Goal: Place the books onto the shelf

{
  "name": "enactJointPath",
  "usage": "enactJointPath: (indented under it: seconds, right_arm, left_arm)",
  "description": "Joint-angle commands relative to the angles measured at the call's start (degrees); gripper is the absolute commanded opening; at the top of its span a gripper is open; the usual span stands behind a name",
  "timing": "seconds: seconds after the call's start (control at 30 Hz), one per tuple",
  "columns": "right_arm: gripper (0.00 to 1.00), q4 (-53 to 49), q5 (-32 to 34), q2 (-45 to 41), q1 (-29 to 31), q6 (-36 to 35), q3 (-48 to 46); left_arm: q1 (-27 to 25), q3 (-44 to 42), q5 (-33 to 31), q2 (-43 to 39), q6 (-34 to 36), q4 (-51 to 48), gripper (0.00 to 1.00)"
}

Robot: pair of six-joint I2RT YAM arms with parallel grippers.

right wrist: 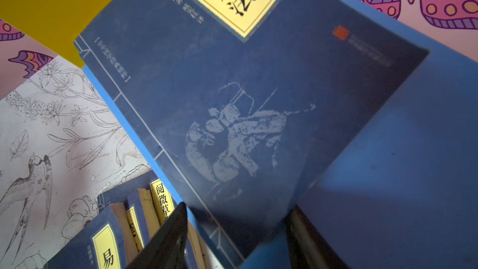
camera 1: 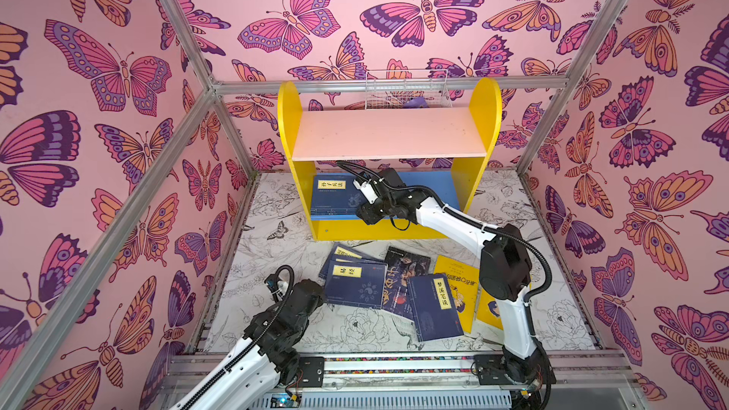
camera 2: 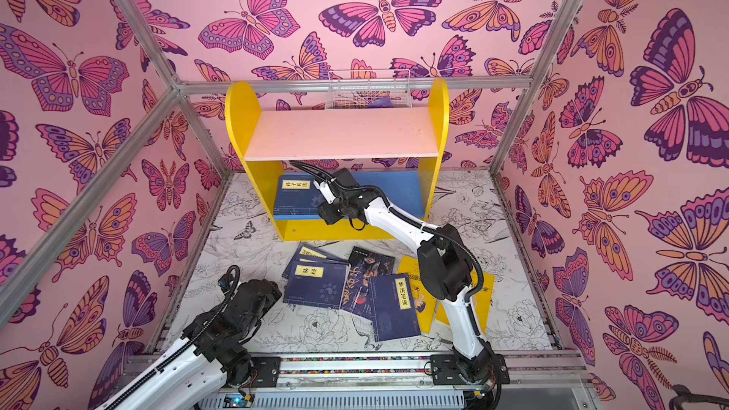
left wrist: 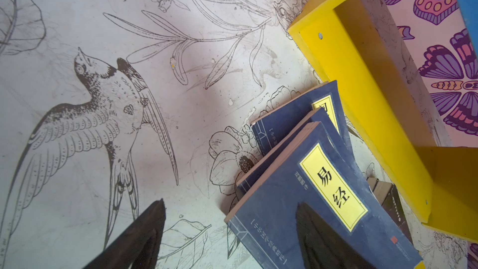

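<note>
In both top views the shelf (camera 1: 290,120) stands at the back of the printed floor mat (camera 1: 276,230). One navy book (camera 1: 335,195) lies flat on its blue lower board, close to the side panel on the left arm's side, with its long axis running along the shelf's front. The right gripper (camera 1: 365,207) reaches in over that book's other end, and its jaws are hidden under the wrist here. The other books (camera 2: 355,289) lie fanned on the mat just in front of the shelf. The left gripper (camera 1: 315,289) hovers at the end of that pile beside the top navy book (camera 1: 355,283), and its arm is clearly the nearer one. In the left wrist view the left gripper (left wrist: 230,204) has its jaws wide apart and empty. One of its fingers (left wrist: 144,229) is over bare mat and the other is over the top navy book (left wrist: 323,216), so the book's near corner falls between them. The book's long axis runs parallel to the shelf's yellow base. In the right wrist view the right gripper (right wrist: 238,207) shows jaws parted to either side of the shelved book's near corner, far wider than the book is thick. It therefore looks let go rather than pinched. The likely next pick is the top navy book, by the left arm.
</note>
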Motion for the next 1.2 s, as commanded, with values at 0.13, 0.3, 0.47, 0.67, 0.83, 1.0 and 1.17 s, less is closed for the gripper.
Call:
enactJointPath:
  seconds: [0.13, 0.3, 0.47, 0.67, 0.83, 1.0, 1.17]
  right_arm:
    - [0.61, -0.6, -1.7, 2.1, 1.5, 0.3, 1.5]
    - [0.68, 1.2, 2.4, -2.1, 1.5, -0.4, -1.5]
    - [0.73, 4.5, 7.1, -12.8, 1.4, 0.5, -11.0]
    - [0.73, 2.1, 5.5, -28.2, 1.9, 4.2, -28.6]
    - [0.71, -5.0, -6.5, -34.6, 3.6, 5.6, -39.4]
    - [0.7, -5.5, -17.8, -30.6, 5.9, 6.0, -44.3]
    - [0.68, -9.0, -22.1, -21.4, 5.8, 4.5, -41.0]
  left_arm:
    - [0.4, -0.4, -0.9, 0.0, 1.1, -0.2, 0.81]
    - [0.4, -0.2, -0.9, -0.8, 2.5, -0.2, 0.81]
    - [0.4, 0.7, 0.2, -0.2, 7.0, 1.1, 0.81]
    - [0.4, -0.9, 6.9, 2.0, 13.7, 9.6, 0.81]
    - [0.6, -0.9, 10.1, 7.8, 17.5, 15.1, 0.8]
    - [1.8, -0.6, 13.9, 17.6, 20.8, 19.8, 0.8]
    - [2.7, 0.1, 15.7, 26.5, 22.3, 23.2, 0.76]
